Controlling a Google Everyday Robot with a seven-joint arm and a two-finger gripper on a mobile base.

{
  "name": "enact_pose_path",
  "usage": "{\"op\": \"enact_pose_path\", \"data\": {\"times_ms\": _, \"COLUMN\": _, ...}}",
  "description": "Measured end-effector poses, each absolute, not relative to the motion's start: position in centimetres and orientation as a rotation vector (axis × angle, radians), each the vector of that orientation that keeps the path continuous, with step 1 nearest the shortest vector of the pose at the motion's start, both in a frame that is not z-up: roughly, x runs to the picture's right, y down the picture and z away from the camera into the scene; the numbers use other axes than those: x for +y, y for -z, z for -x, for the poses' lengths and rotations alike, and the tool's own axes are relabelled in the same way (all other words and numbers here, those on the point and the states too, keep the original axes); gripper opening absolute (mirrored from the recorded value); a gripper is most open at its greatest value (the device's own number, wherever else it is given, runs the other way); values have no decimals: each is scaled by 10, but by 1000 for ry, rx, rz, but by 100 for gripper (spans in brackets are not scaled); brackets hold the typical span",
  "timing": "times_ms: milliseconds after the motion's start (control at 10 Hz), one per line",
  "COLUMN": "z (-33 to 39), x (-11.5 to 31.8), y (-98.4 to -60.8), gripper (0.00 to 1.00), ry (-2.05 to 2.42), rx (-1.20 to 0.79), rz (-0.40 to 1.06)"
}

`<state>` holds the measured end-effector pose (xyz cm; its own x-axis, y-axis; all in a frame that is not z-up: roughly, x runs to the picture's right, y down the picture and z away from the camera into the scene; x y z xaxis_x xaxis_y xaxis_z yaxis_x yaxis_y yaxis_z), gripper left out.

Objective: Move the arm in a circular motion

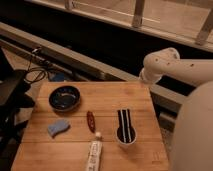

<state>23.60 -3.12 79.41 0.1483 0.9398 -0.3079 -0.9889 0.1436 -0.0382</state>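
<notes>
1 arm (172,65), gripper out of view

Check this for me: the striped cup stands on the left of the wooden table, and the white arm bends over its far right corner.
One thing is wrong: the striped cup stands on the right of the wooden table, as the camera view shows. The white arm does bend over its far right corner; the gripper is out of sight.

Looks like a robot test area in an office-type building: wooden counter (115,97) staged with bowl (64,97), tube (94,154) and cup (126,134), loose cables (31,76) on the floor, glazed railing (138,15) behind, white arm (162,62) with claw (144,76) by the counter's far right corner.
</notes>
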Motion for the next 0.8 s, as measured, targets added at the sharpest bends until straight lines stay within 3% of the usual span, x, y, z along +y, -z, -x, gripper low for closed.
{"op": "enact_pose_path", "data": {"times_ms": 200, "z": -247, "x": -50, "y": -817, "gripper": 0, "ry": -1432, "rx": 238, "rz": 252}}
{"op": "enact_pose_path", "data": {"times_ms": 600, "z": -224, "x": -49, "y": -831, "gripper": 0, "ry": -1410, "rx": 162, "rz": 345}}
{"op": "enact_pose_path", "data": {"times_ms": 800, "z": -178, "x": -45, "y": -827, "gripper": 0, "ry": -1354, "rx": 41, "rz": 456}}
